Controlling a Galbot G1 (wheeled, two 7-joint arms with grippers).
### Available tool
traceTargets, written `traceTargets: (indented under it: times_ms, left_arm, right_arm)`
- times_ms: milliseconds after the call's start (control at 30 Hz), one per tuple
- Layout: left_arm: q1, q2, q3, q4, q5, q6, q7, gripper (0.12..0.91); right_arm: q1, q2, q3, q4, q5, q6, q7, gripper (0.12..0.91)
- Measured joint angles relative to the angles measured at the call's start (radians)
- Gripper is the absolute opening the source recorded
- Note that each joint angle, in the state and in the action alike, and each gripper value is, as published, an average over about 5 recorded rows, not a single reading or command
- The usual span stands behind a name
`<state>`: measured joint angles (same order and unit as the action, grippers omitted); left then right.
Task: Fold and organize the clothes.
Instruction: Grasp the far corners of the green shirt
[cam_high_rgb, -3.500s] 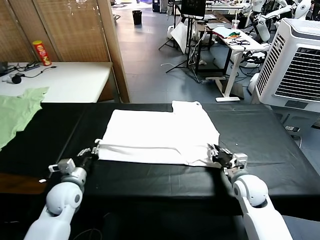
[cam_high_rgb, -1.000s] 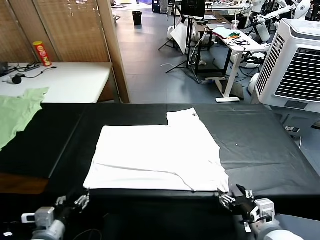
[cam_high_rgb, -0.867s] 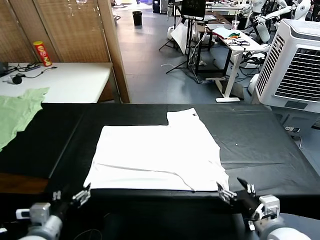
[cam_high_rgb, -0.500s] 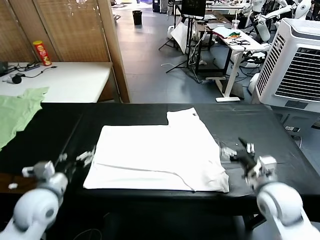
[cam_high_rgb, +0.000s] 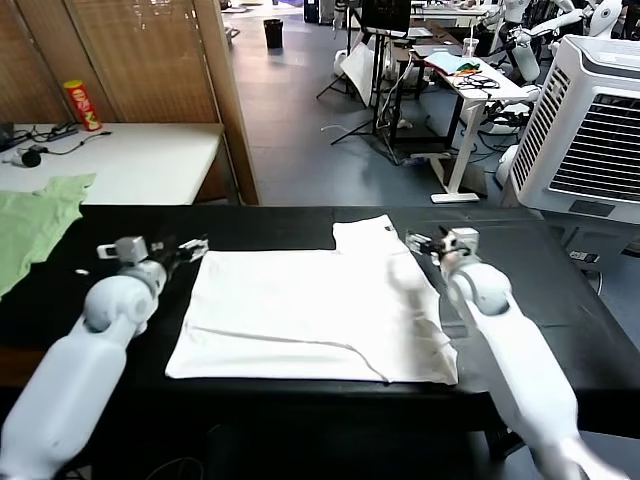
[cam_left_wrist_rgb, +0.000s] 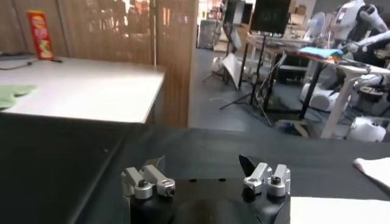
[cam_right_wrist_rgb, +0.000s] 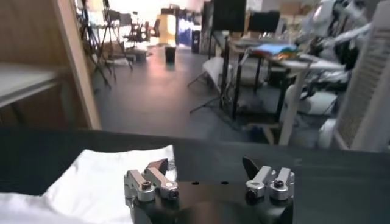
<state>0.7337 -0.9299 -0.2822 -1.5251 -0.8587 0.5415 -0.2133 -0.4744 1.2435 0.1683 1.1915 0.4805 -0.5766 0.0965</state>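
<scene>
Left end effector (cam_high_rgb: 190, 246): we are holding it empty, fingers spread wide, just off the far left corner of the T-shirt (cam_high_rgb: 315, 310). Right end effector (cam_high_rgb: 428, 243): likewise empty and wide, hovering near the far right corner beside the protruding sleeve.

T-shirt: white, lying flat in the middle of the black surface (cam_high_rgb: 560, 290), plain side showing, only a small dark mark visible near the far edge. We are seeing a doubled layer along the near edge, with a crease running across its lower part, and one sleeve sticking out at the far right.

Progress, as we judge it: one fold of the near hem appears done; the side folds, the sleeve and the final tidy stack are still waiting.

Change against the earlier frames: a few seconds ago both end effectors were pinching the near edge of the shirt; a second ago they were low at the near rim of the surface, already released. We are now carrying them up along both sides to the far corners. The shirt is lying as it did a second ago.

Surroundings: pale green garment (cam_high_rgb: 35, 225) at the far left; white table (cam_high_rgb: 130, 160) behind; red can (cam_high_rgb: 83, 105) on it; air cooler (cam_high_rgb: 590, 120) at right.
</scene>
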Motion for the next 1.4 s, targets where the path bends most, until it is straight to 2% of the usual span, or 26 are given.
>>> traceTargets:
  times_ms: [233,400,700,767,867,967,1167,1267,1333,1400]
  left_arm:
    - [-0.060,-0.032,0.054,0.131,0.021,0.024,0.028,0.798]
    - [-0.073,-0.058,0.064,0.187,0.046,0.011,0.053,0.798]
    - [-0.100,-0.106,0.073,0.239,0.068,-0.010,0.066,0.798]
    - [-0.106,-0.116,0.077,0.249,0.076,-0.013,0.066,0.798]
    - [-0.111,-0.128,0.080,0.264,0.085,-0.020,0.066,0.780]
    - [-0.110,-0.131,0.079,0.273,0.088,-0.024,0.066,0.681]
    - [-0.100,-0.131,0.075,0.265,0.090,-0.026,0.070,0.350]
    - [-0.096,-0.131,0.075,0.260,0.093,-0.025,0.073,0.190]
    - [-0.095,-0.131,0.075,0.259,0.095,-0.026,0.075,0.138]
    - [-0.094,-0.132,0.074,0.256,0.097,-0.029,0.077,0.129]
  right_arm:
    - [0.057,0.030,-0.034,-0.128,-0.009,-0.003,-0.029,0.798]
    - [0.070,0.042,-0.036,-0.178,-0.026,0.013,-0.044,0.798]
    - [0.086,0.058,-0.033,-0.221,-0.025,0.018,-0.055,0.796]
    - [0.088,0.061,-0.032,-0.226,-0.025,0.016,-0.060,0.770]
    - [0.089,0.063,-0.033,-0.229,-0.024,0.011,-0.066,0.650]
    - [0.087,0.062,-0.034,-0.229,-0.024,0.009,-0.074,0.485]
    - [0.079,0.062,-0.032,-0.222,-0.024,0.020,-0.088,0.175]
    - [0.072,0.061,-0.020,-0.214,-0.024,0.040,-0.089,0.122]
    - [0.065,0.057,-0.009,-0.204,-0.022,0.057,-0.088,0.123]
    - [0.056,0.050,-0.002,-0.190,-0.016,0.077,-0.088,0.122]
